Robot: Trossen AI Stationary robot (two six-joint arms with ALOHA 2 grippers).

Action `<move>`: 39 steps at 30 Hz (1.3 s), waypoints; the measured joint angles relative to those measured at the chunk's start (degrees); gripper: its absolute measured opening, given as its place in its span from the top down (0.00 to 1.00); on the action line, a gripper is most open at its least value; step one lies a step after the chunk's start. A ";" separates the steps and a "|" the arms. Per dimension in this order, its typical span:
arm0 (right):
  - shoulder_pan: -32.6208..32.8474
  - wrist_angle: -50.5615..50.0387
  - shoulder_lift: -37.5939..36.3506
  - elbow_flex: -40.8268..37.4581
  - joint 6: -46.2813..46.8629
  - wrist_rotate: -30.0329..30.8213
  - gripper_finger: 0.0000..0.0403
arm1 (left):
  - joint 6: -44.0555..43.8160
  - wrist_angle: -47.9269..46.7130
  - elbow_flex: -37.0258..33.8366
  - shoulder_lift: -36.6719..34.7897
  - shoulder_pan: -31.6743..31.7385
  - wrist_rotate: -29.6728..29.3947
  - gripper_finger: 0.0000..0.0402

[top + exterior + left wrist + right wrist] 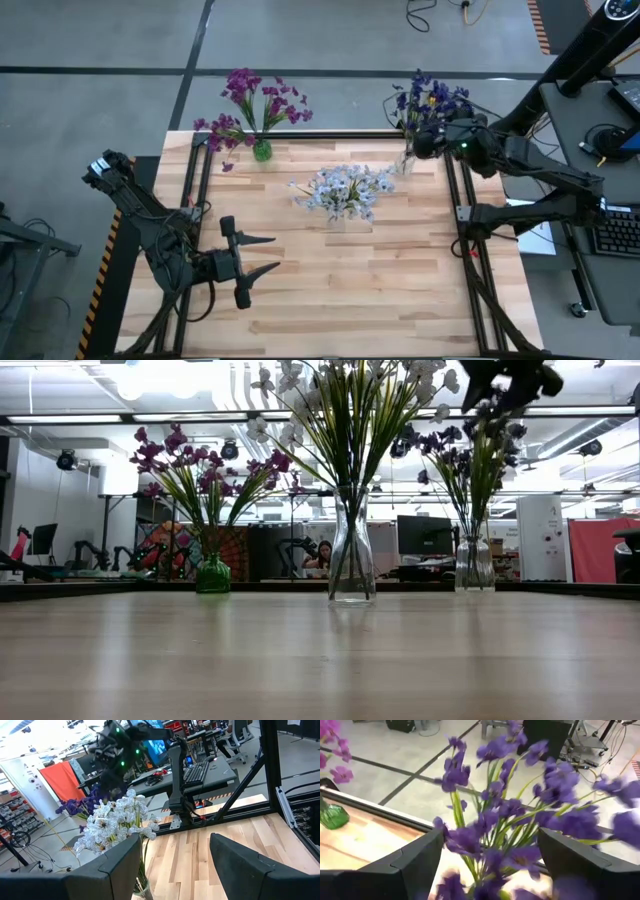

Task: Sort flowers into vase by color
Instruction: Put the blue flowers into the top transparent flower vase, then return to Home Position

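Three vases stand along the table's far half. A green vase (261, 150) at the far left holds magenta-purple flowers (250, 105) by their stems. A clear vase (351, 565) in the middle holds pale white-lavender flowers (345, 190). A clear vase (473, 565) at the far right holds blue-violet flowers (428, 100). My right gripper (490, 865) hangs open just above the blue-violet blossoms (520, 815), one finger on each side of the cluster. My left gripper (262, 255) waits open over the near left of the table, pointing level toward the right.
Black frame rails (455, 200) run along the table's left, right and far edges. Bare wood (380, 290) spreads across the near half of the table. Beyond the right rail stands a desk with a keyboard (615, 230).
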 joint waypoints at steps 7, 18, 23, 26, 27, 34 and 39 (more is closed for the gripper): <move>0.00 -6.37 0.01 5.75 1.20 -1.19 0.21 | 0.00 0.01 0.00 0.00 0.00 0.00 0.45; 0.00 -6.33 -0.03 13.14 -1.97 -5.97 0.21 | -0.46 0.02 0.00 0.00 0.00 0.00 0.45; 0.72 -4.47 -0.62 14.90 -6.76 -16.76 0.19 | -2.86 -0.10 -0.01 0.00 0.00 0.04 0.45; 3.27 -1.09 -2.04 12.30 -10.18 -22.53 0.18 | -4.46 -0.42 -0.19 0.00 0.00 0.09 0.45; 4.45 0.80 -2.61 11.04 -11.49 -24.51 0.18 | -4.66 -0.43 -0.20 0.00 0.00 0.09 0.45; 16.54 15.81 -6.30 1.32 -17.94 -32.38 0.20 | -3.08 4.22 -0.22 -0.33 1.00 3.52 0.45; 25.77 21.24 -7.03 -1.49 -21.88 -28.38 0.20 | 2.63 1.31 -0.24 -5.13 4.44 22.42 0.45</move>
